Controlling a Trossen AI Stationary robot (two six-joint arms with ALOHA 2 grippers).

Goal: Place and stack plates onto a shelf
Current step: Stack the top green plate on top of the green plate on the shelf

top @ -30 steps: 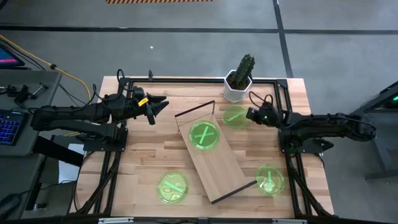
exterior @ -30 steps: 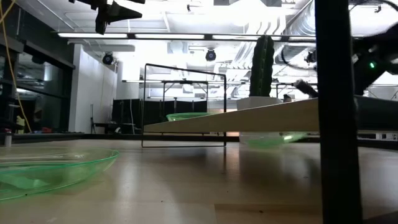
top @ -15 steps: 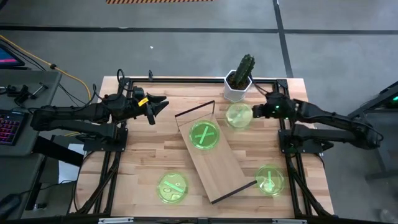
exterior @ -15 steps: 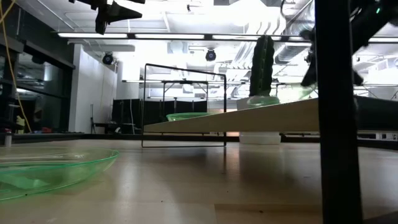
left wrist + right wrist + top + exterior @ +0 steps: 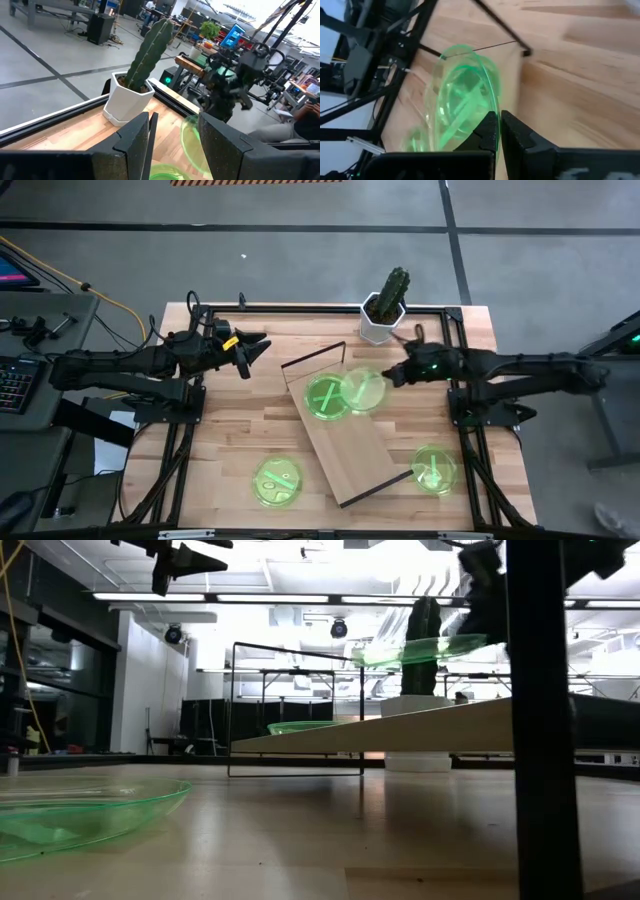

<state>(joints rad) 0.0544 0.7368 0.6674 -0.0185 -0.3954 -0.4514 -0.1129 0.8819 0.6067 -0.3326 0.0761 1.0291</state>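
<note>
Green translucent plates show in the high view. One plate [image 5: 328, 397] lies on the shelf [image 5: 350, 442], a light-wood board slanting across the table. Another plate [image 5: 435, 468] rests on the table near the shelf's near right end, and more green plate [image 5: 277, 480] lies near the front edge. My right gripper [image 5: 395, 372] is shut on a further plate [image 5: 363, 388], held above the shelf's right edge beside the resting plate. My left gripper [image 5: 256, 346] hovers open over the table's far left part, well above the wood. My right gripper pinches the held plate's rim [image 5: 495, 111] between its two fingers [image 5: 487, 131], on the side facing the table's right. The fingers reach in slanting downward from the right. The plate [image 5: 420, 648] is lifted clear above the shelf board [image 5: 420, 728], nearly level and slightly tilted.
A white hexagonal pot with a cactus [image 5: 383, 320] stands at the far edge, just behind the held plate, and also shows in the left wrist view [image 5: 131, 97]. Dark metal frame rails [image 5: 300, 310] run around the tabletop. Bare wood lies left of the shelf.
My right gripper, shut on the plate's rim, has lifted the plate off the table beside the cactus pot. It has then carried it toward the table's left and a little nearer, over the shelf's right edge. The left arm has kept still.
</note>
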